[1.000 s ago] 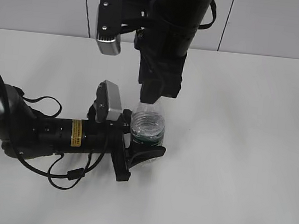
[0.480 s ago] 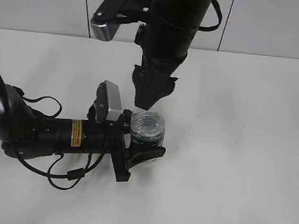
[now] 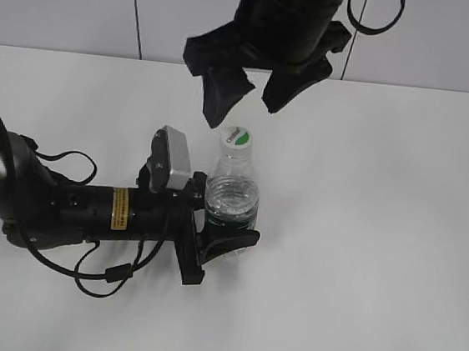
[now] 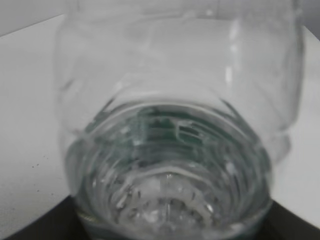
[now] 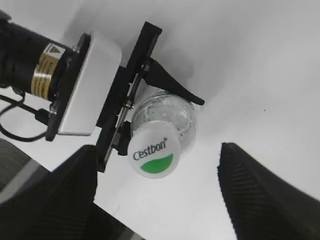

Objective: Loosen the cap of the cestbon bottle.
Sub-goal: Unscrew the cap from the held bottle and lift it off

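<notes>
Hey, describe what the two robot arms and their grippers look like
Both arms are black. The left arm has a yellow label, loose black cables and a silver-grey wrist camera box. The left gripper has slim black curved fingers. The right gripper has broad black wedge-shaped fingers with ribbed pads, and cables loop around the right arm.

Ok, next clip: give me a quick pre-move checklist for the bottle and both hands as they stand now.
1. cestbon bottle upright on the table: ok.
2. left hand clamped around the bottle's lower body: ok.
3. cap sitting on the neck: ok.
4. right hand open, above the cap and not touching it: ok.
5. Cap lies between the right fingers in the wrist view: ok.
6. Cap actually loosened: cannot tell.
</notes>
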Motion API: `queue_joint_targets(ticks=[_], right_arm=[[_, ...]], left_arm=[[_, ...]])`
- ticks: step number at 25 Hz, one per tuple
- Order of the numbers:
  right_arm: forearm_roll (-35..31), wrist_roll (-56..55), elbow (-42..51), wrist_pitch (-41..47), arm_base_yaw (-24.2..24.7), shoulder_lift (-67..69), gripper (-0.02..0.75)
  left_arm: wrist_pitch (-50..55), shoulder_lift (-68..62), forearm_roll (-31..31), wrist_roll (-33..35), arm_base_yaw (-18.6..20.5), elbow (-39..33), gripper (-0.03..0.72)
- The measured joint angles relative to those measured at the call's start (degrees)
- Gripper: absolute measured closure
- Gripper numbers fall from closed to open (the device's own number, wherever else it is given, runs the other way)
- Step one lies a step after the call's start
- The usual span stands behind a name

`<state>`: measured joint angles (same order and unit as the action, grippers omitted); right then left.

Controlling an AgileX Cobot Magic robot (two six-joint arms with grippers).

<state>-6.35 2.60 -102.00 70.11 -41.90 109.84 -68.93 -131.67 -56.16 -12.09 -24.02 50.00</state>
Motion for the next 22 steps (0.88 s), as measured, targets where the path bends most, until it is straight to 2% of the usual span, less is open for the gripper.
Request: queue_joint_targets(ticks=[7,22], right_arm=[[-0.28,-9.24,0.0,0.0,0.0,-0.09,0.167],[-1.02,-10.66,0.0,0.0,0.0,3.09,0.167]], left_arm=[[0.0,0.0,0.0,0.0,0.0,0.0,0.276],[0.0,0.0,-0.05,0.0,0.0,0.0,0.276]])
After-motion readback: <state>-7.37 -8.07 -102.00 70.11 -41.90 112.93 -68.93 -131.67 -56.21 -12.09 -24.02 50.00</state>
